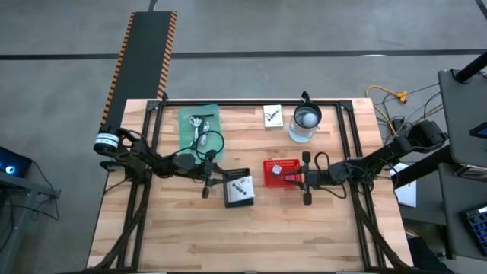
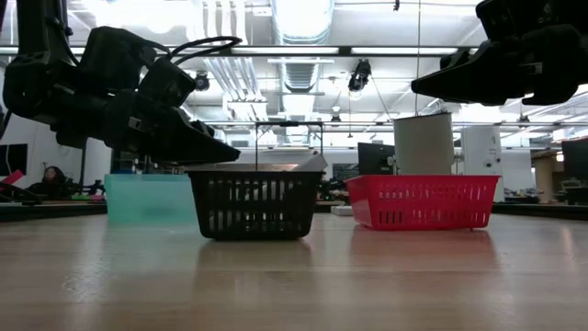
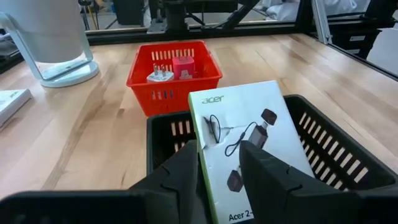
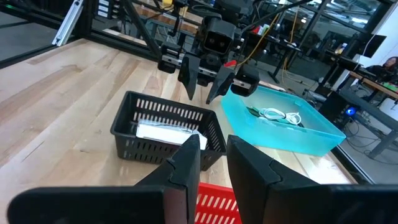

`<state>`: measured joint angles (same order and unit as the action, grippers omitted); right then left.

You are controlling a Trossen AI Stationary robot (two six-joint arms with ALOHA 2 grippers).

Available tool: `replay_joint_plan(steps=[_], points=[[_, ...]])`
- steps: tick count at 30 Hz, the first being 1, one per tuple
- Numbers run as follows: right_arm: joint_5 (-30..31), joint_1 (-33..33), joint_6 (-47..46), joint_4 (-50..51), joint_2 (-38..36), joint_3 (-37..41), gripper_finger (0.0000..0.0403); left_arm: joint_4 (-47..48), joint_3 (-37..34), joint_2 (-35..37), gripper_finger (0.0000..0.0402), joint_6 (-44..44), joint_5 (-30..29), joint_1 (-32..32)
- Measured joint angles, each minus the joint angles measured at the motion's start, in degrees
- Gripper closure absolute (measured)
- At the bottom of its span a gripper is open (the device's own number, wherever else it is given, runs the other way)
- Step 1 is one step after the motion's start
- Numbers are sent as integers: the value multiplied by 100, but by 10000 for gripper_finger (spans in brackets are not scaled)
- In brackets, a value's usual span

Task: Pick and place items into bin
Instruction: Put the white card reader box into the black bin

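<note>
The flat white printed card box lies tilted across the black slotted plastic basket, one corner propped on the rim, directly ahead of and below the left tool. That tool hangs just above the basket's near edge with its fingers standing apart and nothing between them. The box looks light, stiff and smooth-faced, so it probably slides easily; its thin edges are the likely place to pinch, since the broad face offers no purchase. Resting askew, it may tip or settle at a nudge.

The right tool hovers above the red slotted plastic basket, fingers slightly apart and empty. Bare table lies open beside both tools. Between them the two basket rims sit near each other, leaving little room.
</note>
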<state>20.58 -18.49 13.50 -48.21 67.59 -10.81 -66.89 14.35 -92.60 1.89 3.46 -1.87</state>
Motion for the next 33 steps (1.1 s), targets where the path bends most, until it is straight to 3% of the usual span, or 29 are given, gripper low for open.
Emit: replay_joint_plan(steps=[18,22,29,33], points=[[1,0,110,-5,0,0,335,-282,26,88,298,302,-247,2],[2,0,199,-30,0,0,335,-295,-125,241,319,480,-338,37],[2,1,168,-21,-2,0,335,-679,-861,1207,390,448,-399,234],[2,1,151,-20,0,0,335,-609,-1186,2127,397,446,-396,240]])
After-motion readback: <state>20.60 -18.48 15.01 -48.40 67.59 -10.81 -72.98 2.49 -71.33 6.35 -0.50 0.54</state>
